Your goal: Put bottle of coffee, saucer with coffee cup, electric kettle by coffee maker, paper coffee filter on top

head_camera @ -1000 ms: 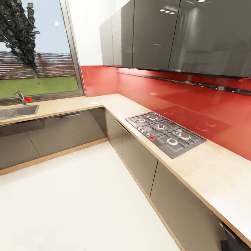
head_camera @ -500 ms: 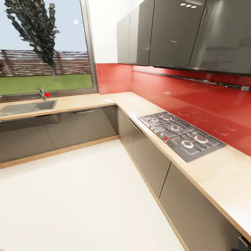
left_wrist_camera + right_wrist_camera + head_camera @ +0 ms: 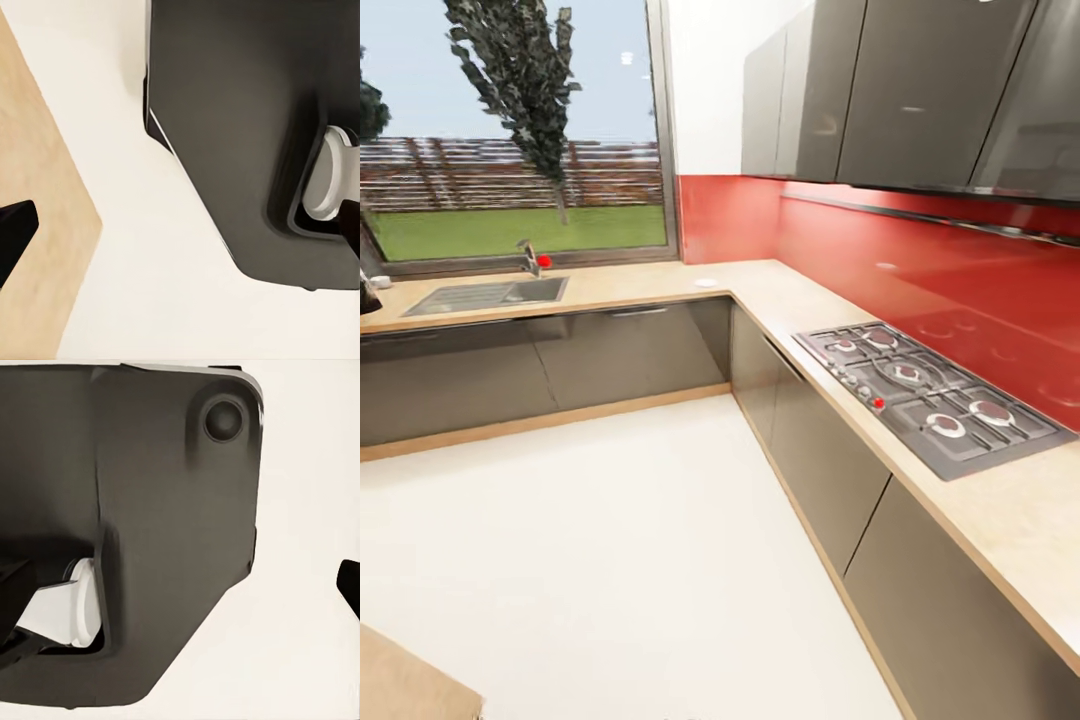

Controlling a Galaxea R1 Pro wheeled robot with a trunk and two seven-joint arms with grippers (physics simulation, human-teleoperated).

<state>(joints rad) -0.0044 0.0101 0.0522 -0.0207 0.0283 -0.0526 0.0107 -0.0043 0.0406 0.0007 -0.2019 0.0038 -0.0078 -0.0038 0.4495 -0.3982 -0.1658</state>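
The kitchen countertop (image 3: pixel 780 295) runs in an L from under the window, round the corner and along the red wall. A small flat white round saucer (image 3: pixel 705 283) lies on it near the corner. At the far left edge of the head view a dark object (image 3: pixel 366 292) is cut off by the frame, with a tiny white item (image 3: pixel 380 282) beside it; I cannot tell what they are. My left gripper (image 3: pixel 180 232) and right gripper (image 3: pixel 180 585) hang open over the white floor beside my dark base, holding nothing.
A sink (image 3: pixel 485 295) with a tap sits under the window. A gas hob (image 3: pixel 930 395) is set into the right run of counter. Dark wall cabinets (image 3: pixel 900 90) hang above. A light wood table corner (image 3: pixel 405 685) juts in at the lower left, also in the left wrist view (image 3: pixel 37 187).
The whole head view has swung left, so sink, corner and hob have slid rightward in the picture. The dark object and the wood corner have come into view.
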